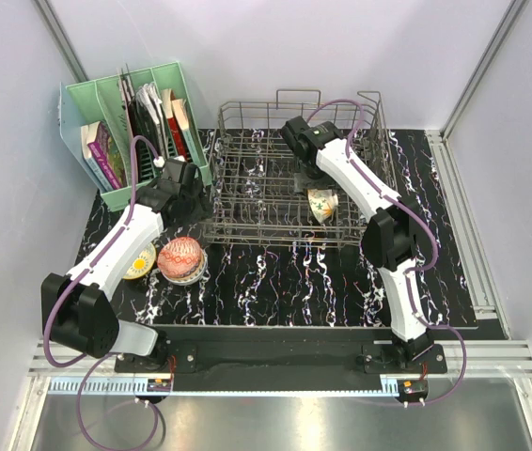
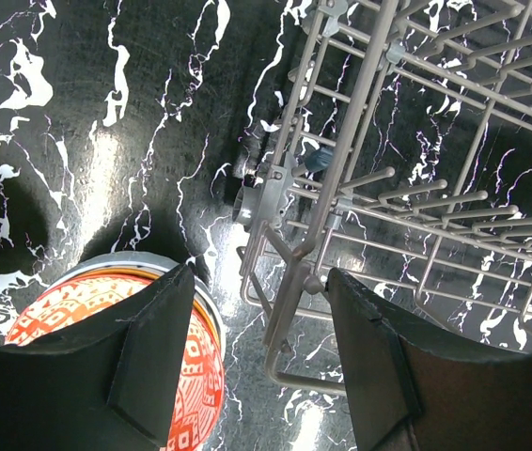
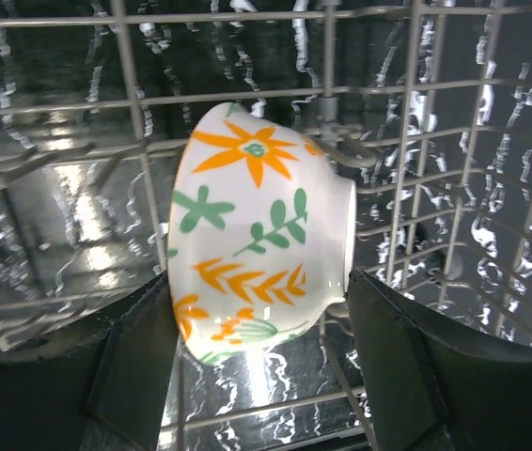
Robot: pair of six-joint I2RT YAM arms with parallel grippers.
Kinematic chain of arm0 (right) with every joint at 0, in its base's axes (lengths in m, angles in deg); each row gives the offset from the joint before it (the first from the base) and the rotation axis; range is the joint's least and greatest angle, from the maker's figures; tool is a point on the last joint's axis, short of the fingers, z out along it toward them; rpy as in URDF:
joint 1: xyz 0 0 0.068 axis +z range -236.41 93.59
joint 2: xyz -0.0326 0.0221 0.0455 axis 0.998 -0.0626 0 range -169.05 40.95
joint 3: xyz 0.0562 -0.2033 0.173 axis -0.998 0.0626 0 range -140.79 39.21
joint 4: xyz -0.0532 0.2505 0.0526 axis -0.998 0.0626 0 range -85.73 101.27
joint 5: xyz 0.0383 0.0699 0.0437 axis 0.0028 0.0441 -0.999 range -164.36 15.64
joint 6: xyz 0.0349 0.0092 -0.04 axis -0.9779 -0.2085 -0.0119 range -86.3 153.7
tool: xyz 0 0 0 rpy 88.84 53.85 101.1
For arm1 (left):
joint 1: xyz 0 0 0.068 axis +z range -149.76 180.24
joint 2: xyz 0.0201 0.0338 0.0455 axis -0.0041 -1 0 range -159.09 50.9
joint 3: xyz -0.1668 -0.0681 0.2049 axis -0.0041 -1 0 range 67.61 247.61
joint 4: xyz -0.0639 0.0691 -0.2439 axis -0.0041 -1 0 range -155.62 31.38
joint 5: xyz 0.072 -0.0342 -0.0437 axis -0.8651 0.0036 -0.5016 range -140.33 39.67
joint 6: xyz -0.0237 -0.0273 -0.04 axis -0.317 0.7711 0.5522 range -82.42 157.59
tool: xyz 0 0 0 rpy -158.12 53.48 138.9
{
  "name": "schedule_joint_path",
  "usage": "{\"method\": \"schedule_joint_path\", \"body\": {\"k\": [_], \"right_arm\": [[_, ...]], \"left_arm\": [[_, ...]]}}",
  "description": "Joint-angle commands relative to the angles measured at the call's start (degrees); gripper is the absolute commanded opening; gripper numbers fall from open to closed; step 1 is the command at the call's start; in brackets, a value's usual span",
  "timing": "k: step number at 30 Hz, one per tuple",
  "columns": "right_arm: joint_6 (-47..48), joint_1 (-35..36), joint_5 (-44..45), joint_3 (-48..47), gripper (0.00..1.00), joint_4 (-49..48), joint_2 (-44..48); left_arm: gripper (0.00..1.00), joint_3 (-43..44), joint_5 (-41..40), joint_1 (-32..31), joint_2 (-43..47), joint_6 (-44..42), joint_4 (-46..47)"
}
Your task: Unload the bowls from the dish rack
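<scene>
Floral bowl (image 3: 257, 235) in the dish rack (image 3: 407, 141), right pincer (image 3: 261, 287) astride it.
The bowl stands on edge among the tines, mouth towards the pincer's left finger and foot towards its right. Its axis runs finger to finger, rim upright. Jaws wide; whether they press the bowl I cannot tell, as the contact lies in shadow. Risk: a slanted lift would likely hook the foot on the tine beside it and twist the glazed bowl loose. Left pincer (image 2: 261, 272) wide, empty, above the rack's corner.
</scene>
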Motion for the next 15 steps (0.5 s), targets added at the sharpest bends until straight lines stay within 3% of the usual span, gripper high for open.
{"method": "schedule_joint_path", "body": {"k": [1, 9, 12, 13, 15], "right_arm": [[-1.62, 0.22, 10.74, 3.29, 0.74, 16.94, 4.18], [-3.38, 0.22, 16.91, 10.77, 0.64, 16.76, 7.18], [-4.09, 0.22, 17.09, 11.56, 0.49, 16.76, 7.62], [-4.43, 0.22, 17.01, 11.74, 0.39, 16.76, 7.62], [-4.87, 0.14, 17.01, 11.83, 0.32, 16.76, 7.71]], "left_arm": [[0.63, 0.14, 0.95, -0.18, 1.2, -1.15, 2.98], [0.62, 0.58, 1.65, -0.26, 0.14, -1.85, 3.42], [0.62, 0.41, 2.0, -0.26, 0.23, -1.85, 3.68], [0.62, 0.4, 2.01, -0.18, 0.23, -1.85, 3.68], [0.63, 0.14, 2.27, -0.18, 0.32, -1.68, 3.77]]}}
